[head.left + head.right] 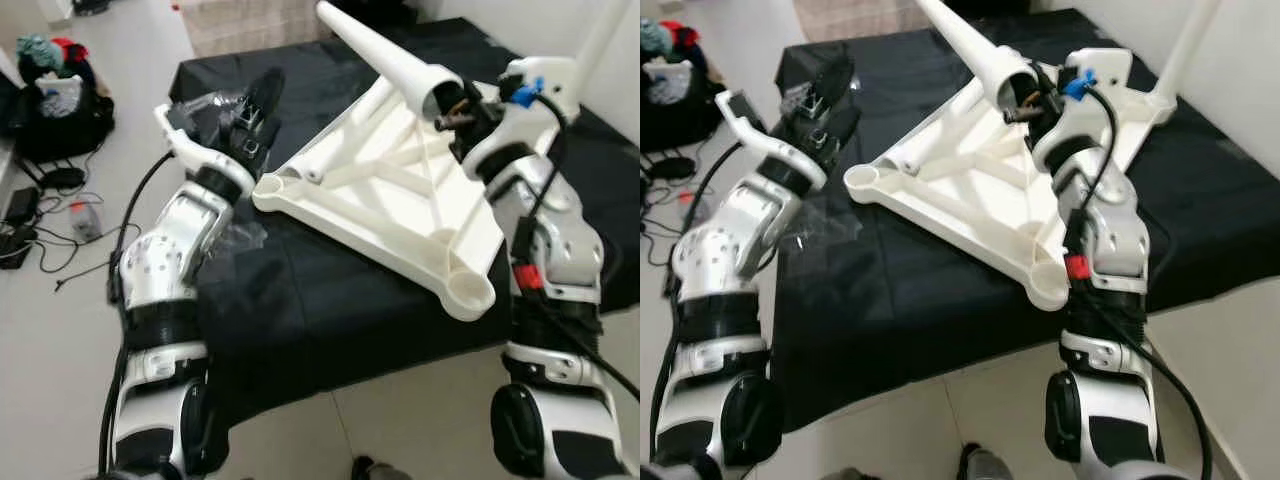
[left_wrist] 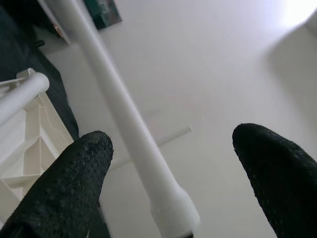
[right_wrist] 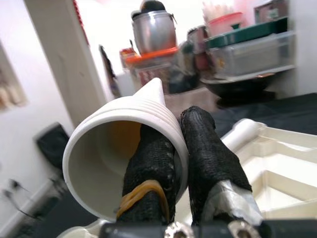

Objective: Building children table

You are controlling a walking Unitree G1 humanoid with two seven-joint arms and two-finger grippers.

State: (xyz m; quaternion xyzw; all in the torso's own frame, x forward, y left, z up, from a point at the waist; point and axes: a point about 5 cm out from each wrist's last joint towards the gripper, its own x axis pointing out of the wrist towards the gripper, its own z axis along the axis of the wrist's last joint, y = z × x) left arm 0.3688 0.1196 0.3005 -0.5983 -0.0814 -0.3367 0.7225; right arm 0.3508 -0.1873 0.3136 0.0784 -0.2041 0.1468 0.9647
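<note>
Right wrist view: right gripper (image 3: 171, 158) pinches table leg's (image 3: 129, 139) rim, taper pointing away.

I see the white plastic table frame (image 1: 385, 205) lying upside down on the black cloth (image 1: 330, 310), ribbed underside up, round leg sockets at its corners. A tapered white hollow leg (image 1: 385, 52) slants above the frame's far side, open end toward me.
</note>
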